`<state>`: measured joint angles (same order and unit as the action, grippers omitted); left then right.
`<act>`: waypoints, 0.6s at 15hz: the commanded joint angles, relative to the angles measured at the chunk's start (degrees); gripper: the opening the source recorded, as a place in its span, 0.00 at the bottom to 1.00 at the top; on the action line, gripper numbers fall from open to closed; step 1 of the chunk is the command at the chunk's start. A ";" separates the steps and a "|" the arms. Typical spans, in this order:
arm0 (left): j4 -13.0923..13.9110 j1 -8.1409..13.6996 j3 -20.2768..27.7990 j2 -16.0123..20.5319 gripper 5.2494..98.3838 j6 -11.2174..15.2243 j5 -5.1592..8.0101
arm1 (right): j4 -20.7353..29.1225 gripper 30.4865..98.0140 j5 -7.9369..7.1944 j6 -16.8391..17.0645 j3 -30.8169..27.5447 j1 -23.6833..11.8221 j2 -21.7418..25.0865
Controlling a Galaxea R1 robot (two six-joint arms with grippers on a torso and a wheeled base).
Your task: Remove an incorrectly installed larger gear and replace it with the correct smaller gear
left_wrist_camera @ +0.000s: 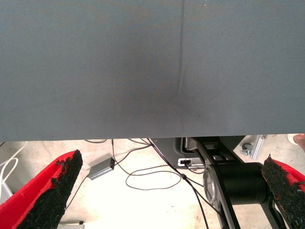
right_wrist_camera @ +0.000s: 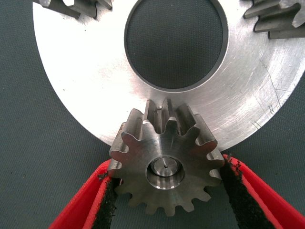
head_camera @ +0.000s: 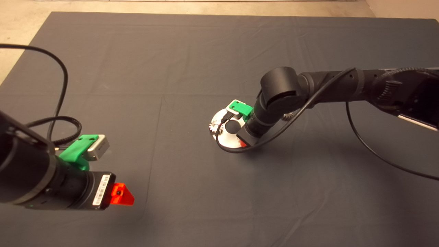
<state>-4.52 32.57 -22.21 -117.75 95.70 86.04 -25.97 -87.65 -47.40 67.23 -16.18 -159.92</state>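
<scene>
In the middle of the head view, a bit to the right, the right gripper [right_wrist_camera: 167, 164] reached down over the round steel plate [right_wrist_camera: 86, 81] on the surface. Its jaws were closed on the larger gear [right_wrist_camera: 164, 143], one pad on each side, probably to lift it off its pin. At the lower left, the left gripper [head_camera: 118, 195] waited with its jaws wide open.

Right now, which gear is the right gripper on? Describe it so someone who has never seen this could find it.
On the dark mat lies a flat silver disc with a big round hole. The gear sits at the disc's rim, a pin showing in its centre. Unlike the two other gears across the hole, it alone sits between the right gripper's red fingers.
</scene>
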 commanded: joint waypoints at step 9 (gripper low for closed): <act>1.09 0.30 0.96 0.19 0.99 0.10 0.53 | -2.07 0.38 -7.35 0.56 2.18 -1.05 -1.94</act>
<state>-4.49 32.57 -22.21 -117.75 95.70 86.05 -25.97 -87.67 -47.15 68.38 -16.18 -160.82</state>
